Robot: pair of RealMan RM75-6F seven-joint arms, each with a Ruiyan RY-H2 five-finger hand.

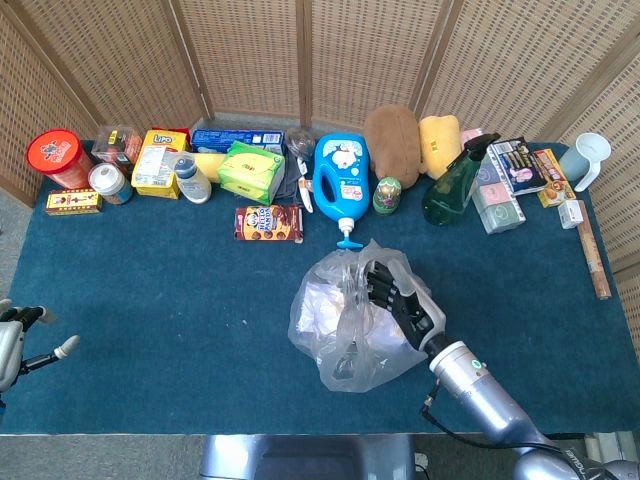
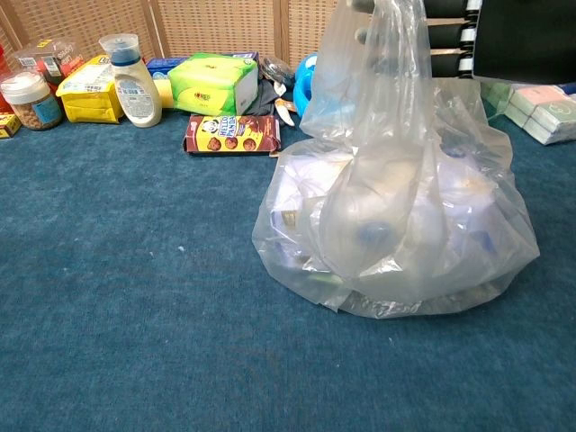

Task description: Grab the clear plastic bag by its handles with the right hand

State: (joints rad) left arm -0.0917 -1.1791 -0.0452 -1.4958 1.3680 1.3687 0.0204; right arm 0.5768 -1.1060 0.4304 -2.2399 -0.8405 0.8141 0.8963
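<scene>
The clear plastic bag (image 1: 335, 315) (image 2: 396, 225), full of packaged goods, stands on the blue table near its front edge. Its handles (image 2: 382, 63) are drawn straight up to the top of the chest view. My right hand (image 1: 400, 298) (image 2: 499, 40) sits over the bag's top with its dark fingers (image 2: 445, 36) hooked through the handles, holding them taut. The plastic partly veils the fingertips. My left hand (image 1: 10, 342) hangs off the table's left front corner, holding nothing, fingers apart.
A row of goods lines the back: red tin (image 1: 58, 158), yellow box (image 1: 160, 160), green tissue pack (image 1: 250, 170), blue detergent bottle (image 1: 340, 180), green spray bottle (image 1: 455, 185), white cup (image 1: 588, 158). A cookie box (image 1: 268, 222) (image 2: 232, 133) lies behind the bag.
</scene>
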